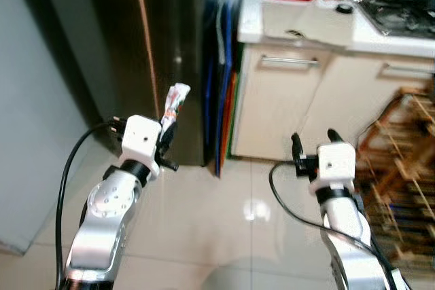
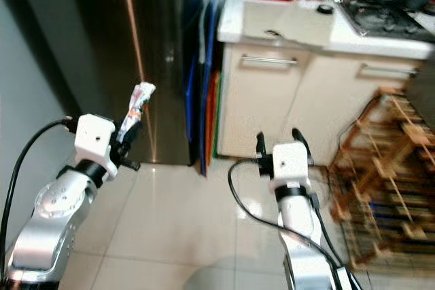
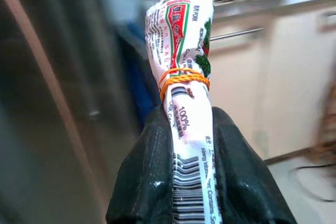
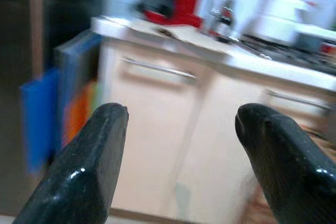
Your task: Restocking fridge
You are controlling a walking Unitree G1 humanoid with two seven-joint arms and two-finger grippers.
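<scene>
Here the left claw (image 3: 191, 182) grips a rubber-banded, seemingly sausage packet (image 3: 184, 82) near the fridge (image 1: 136, 45); right claw (image 4: 184, 150) spread, empty.

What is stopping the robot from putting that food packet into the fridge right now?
The fridge's own door is shut, so it stands between the packet and the shelves inside. The left gripper holds the packet up in front of that door. The right gripper is open with nothing in it, so it could perhaps pull the door open.

Glossy tiled floor (image 1: 224, 215), cream cabinets (image 1: 285, 100), wooden rack (image 1: 408, 161).
</scene>
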